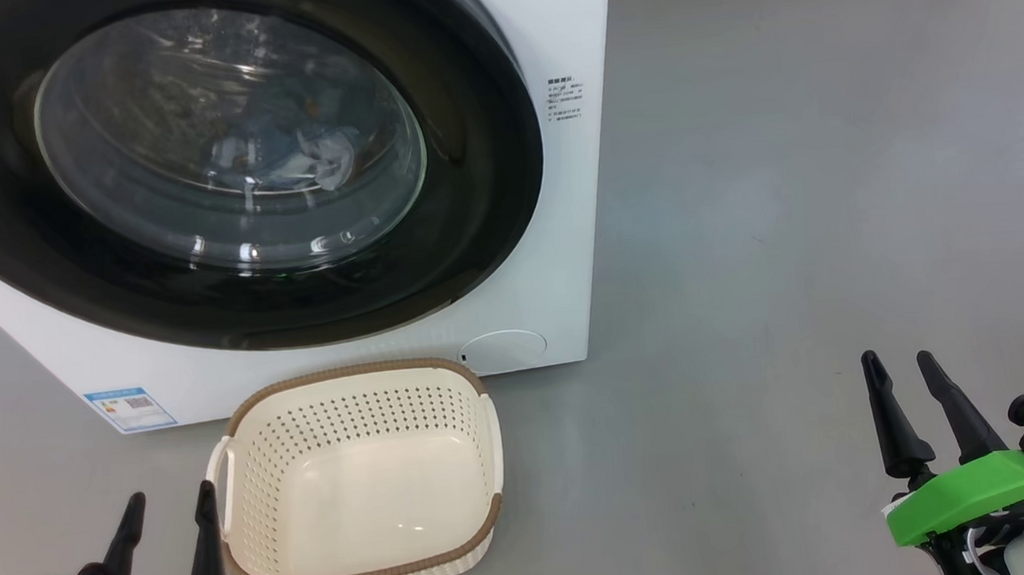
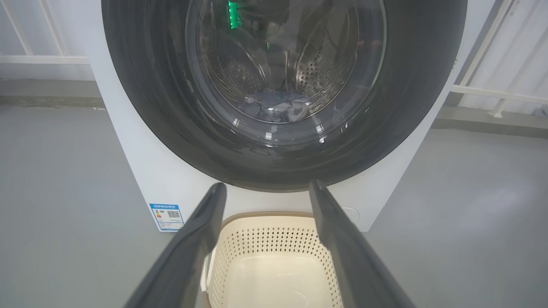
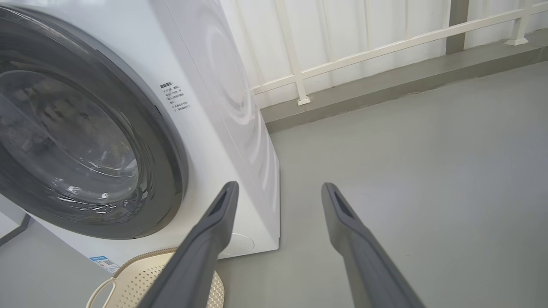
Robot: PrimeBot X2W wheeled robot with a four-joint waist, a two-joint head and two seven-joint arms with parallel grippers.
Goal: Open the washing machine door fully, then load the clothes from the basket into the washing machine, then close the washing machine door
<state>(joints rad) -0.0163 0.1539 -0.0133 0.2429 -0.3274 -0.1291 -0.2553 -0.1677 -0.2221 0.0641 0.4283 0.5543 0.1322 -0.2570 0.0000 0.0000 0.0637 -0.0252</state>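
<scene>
Task apparently complete: washing machine door (image 1: 487, 173) shut, clothes (image 1: 318, 162) behind its glass, basket (image 1: 348, 370) empty, left pincer (image 1: 173, 493) and right pincer (image 1: 897, 357) spread, holding nothing; no further move seems needed.

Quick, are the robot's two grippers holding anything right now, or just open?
Left gripper, two long dark fingers: open, holding nothing, beside the cream perforated plastic basket.
Right gripper: open, holding nothing.
</scene>
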